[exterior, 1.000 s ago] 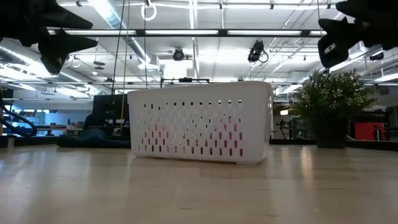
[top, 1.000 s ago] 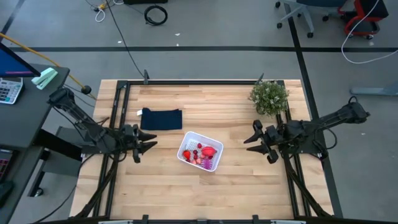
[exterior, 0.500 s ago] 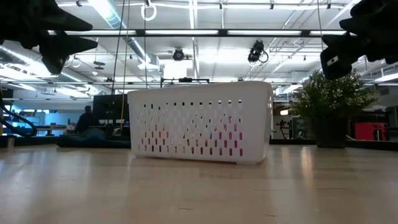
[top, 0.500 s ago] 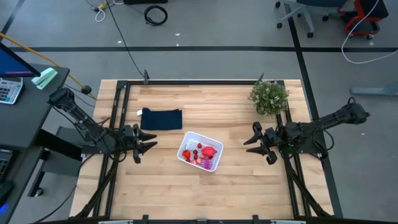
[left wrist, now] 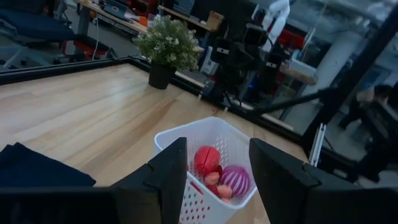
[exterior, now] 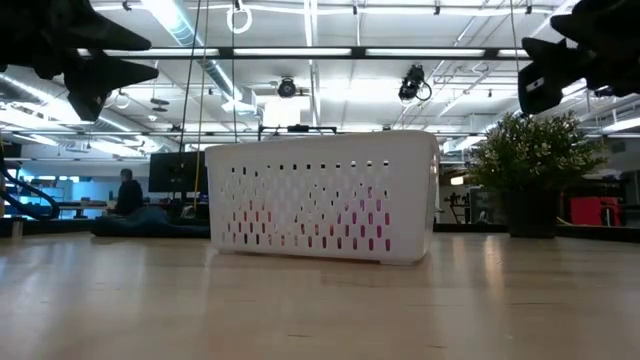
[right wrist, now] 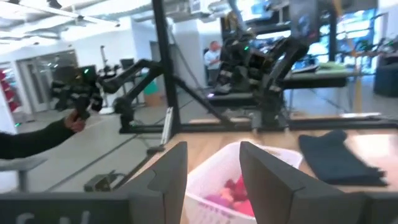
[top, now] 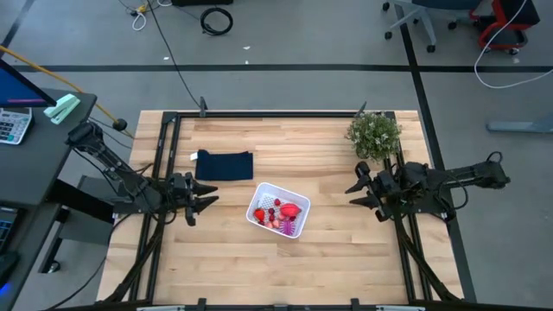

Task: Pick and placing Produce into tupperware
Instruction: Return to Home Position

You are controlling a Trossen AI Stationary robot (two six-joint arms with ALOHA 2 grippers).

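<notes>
The white tupperware (top: 256, 200) stands on its base at the table's middle; in the low view its slotted wall (exterior: 320, 190) faces me. The produce lies inside it: a larger red piece (top: 290, 209) (left wrist: 206, 159), a purple ribbed ball (left wrist: 235, 179) and small red and pink bits (top: 270, 216) (right wrist: 233, 186). My left gripper (top: 212, 195) (left wrist: 217, 147) hovers open, left of the container and above table height (exterior: 100, 75). My right gripper (top: 352, 195) (right wrist: 212, 148) hovers open to its right, also raised (exterior: 545, 75). Neither gripper holds anything.
A dark navy folded cloth (top: 225, 165) lies on the table, on the far side of the container and to its left. A green potted plant (top: 373, 134) (exterior: 530, 170) stands at the far right corner. Black frame rails (top: 164, 164) run along the table's sides. People show in the room beyond.
My right gripper has drawn back a little toward the table's right edge at about the same height, its arm folding in. My left gripper, the container and the produce have stayed where they were.
</notes>
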